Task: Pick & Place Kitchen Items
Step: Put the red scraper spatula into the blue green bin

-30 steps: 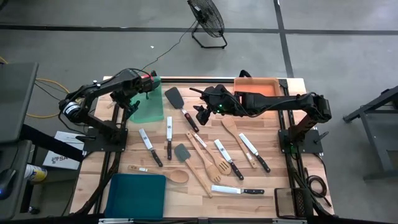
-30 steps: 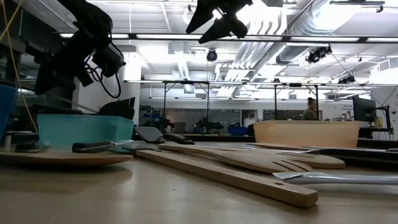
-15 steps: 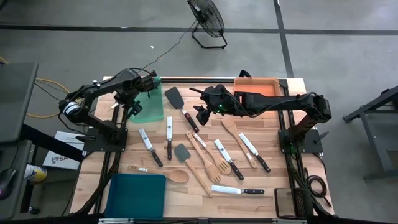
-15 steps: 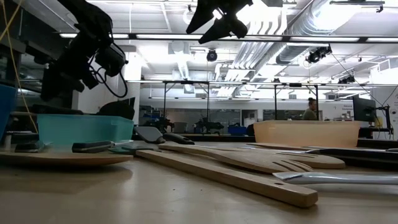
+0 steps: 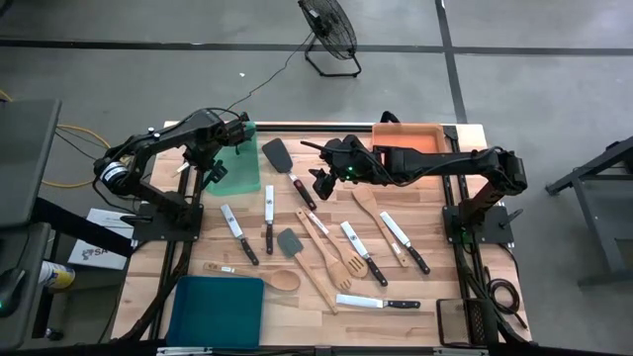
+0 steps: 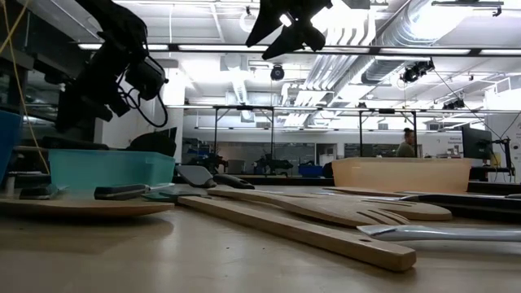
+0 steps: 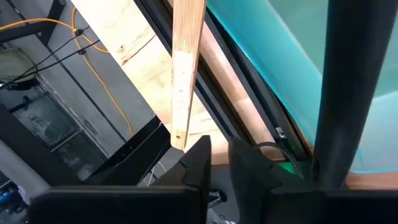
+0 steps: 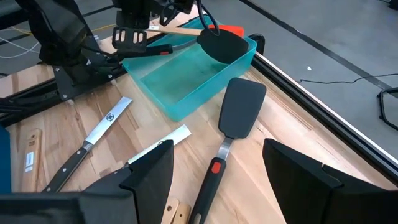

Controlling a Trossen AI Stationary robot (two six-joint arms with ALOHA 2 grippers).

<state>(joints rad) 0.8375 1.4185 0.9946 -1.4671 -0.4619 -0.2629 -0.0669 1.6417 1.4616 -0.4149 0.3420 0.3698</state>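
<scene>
**Change from the earlier frames.** Left arm has barely shifted at the far corner of the green shallow tray (image 5: 233, 174), and sits slightly lower in the low view. Right arm is unchanged.

**Item: spatula with pale wooden handle (image 7: 184, 68) and black head.** The head lies inside the green tray at its far corner. The long axis runs from there out over the tray wall, with the handle pointing toward the left edge of the desk. The handle's holed end sits just beside one fingertip of the left claw (image 7: 217, 155), not between the fingers. This claw's fingers are almost together with only a slit between them, and nothing shows in the slit.

**Item: black flat spatula with red-marked dark handle (image 8: 242, 106).** It lies flat on the desk just beside the green tray. The head points to the far edge, and the handle runs back toward the right claw (image 5: 318, 181). That claw hovers above the handle end with its fingers wide apart, holding nothing.
</scene>
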